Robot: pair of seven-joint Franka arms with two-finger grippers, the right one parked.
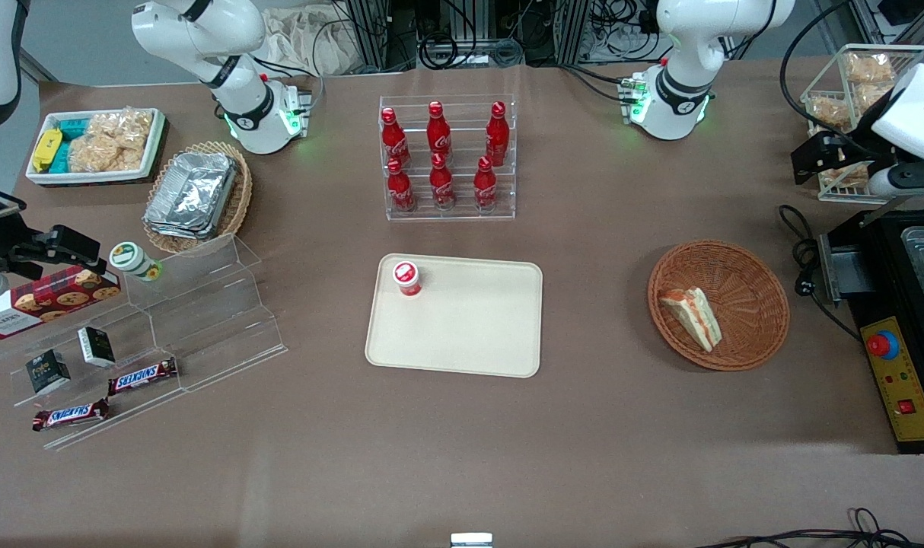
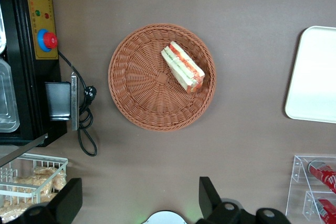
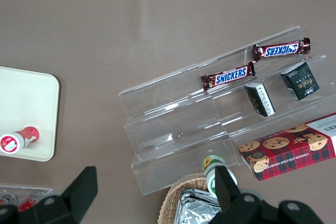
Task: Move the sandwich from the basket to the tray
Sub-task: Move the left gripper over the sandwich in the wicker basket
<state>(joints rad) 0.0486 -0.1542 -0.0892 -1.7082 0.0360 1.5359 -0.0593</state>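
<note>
Lying inside the basket (image 1: 743, 335), the sandwich (image 1: 690, 316) rests well apart from the tray (image 1: 469, 335); the gripper (image 2: 140, 200) hangs high above the table, fingers (image 2: 209, 195) spread wide.

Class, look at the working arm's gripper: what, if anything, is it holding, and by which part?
Nothing is held. The gripper is open and empty, high above the table, while the sandwich lies untouched in the basket.

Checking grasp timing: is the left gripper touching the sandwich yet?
Apart. The left wrist view shows the open gripper high above the table, with bare tabletop between its fingers and the basket where the sandwich lies.
</note>
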